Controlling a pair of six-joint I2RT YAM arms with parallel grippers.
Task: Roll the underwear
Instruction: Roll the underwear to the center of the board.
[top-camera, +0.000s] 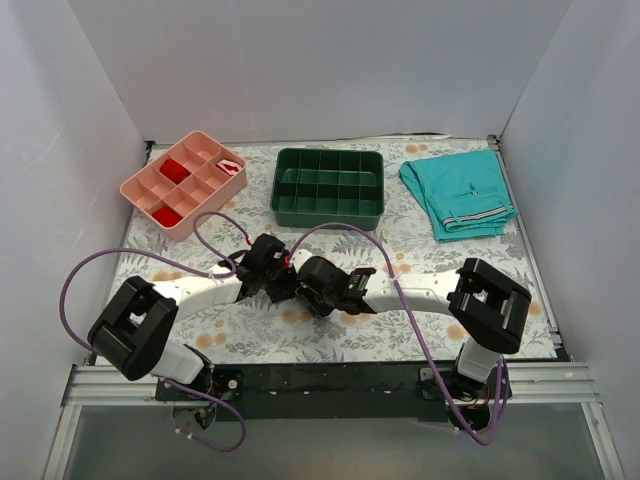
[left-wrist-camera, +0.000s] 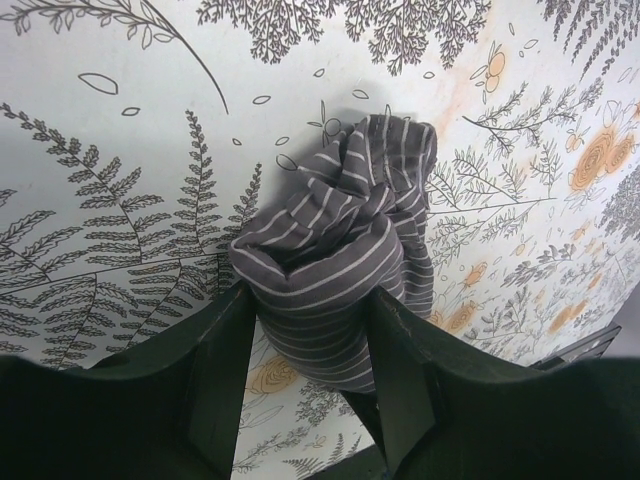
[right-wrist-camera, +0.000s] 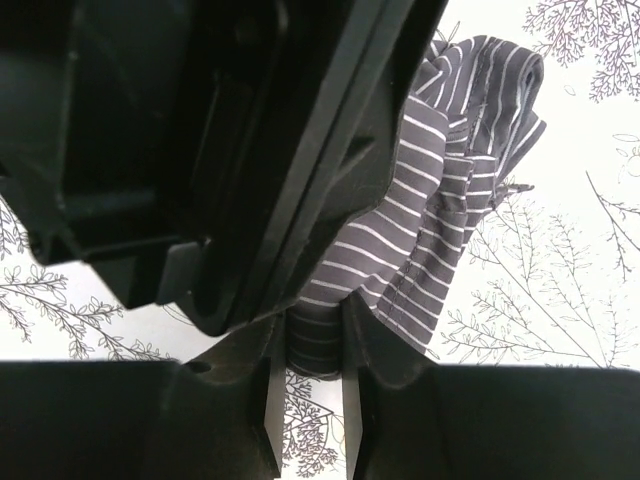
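Note:
The underwear (left-wrist-camera: 345, 230) is a bunched, part-rolled bundle of grey cloth with thin white stripes, lying on the fern-print table cover. My left gripper (left-wrist-camera: 315, 296) is part open around its near end, with a finger on each side. My right gripper (right-wrist-camera: 313, 325) pinches a narrower fold of the same underwear (right-wrist-camera: 440, 200) between nearly closed fingers. In the top view the left gripper (top-camera: 278, 274) and right gripper (top-camera: 312, 286) meet at the table's middle and hide the bundle beneath them.
A pink divided tray (top-camera: 150, 185) with red items stands at the back left. A dark green divided bin (top-camera: 328, 210) is at the back centre, and folded teal shorts (top-camera: 460, 195) lie at the back right. White walls enclose the table. The left gripper's body (right-wrist-camera: 200, 150) fills the right wrist view's upper left.

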